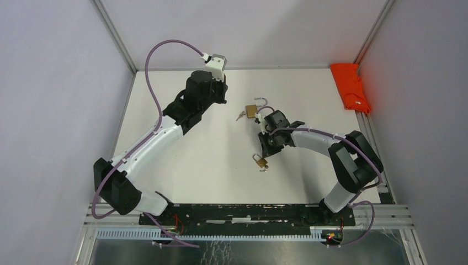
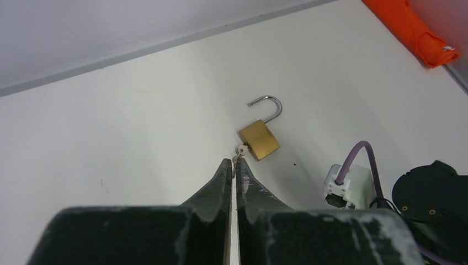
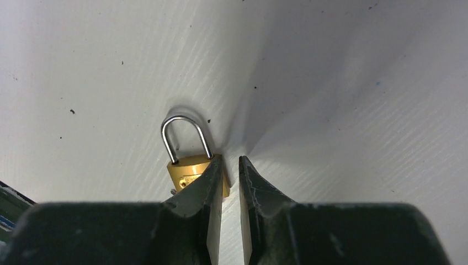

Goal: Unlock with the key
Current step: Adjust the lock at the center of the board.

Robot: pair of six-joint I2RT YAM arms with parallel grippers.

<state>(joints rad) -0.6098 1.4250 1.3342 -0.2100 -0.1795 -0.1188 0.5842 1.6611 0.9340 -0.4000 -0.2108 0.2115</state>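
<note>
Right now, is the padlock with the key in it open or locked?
Open: on the brass padlock, one shackle end hangs free of the body, key inserted.

brass padlock, shackle open, key at base; 2nd padlock shut

Top overhead, whole table; right wrist low, close; top, left share open padlock.

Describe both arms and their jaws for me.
The left arm and right arm each have glossy white link shells between black joints. A purple cable runs along each. The jaws are black, tapered wedges with whitish scuffs.
</note>
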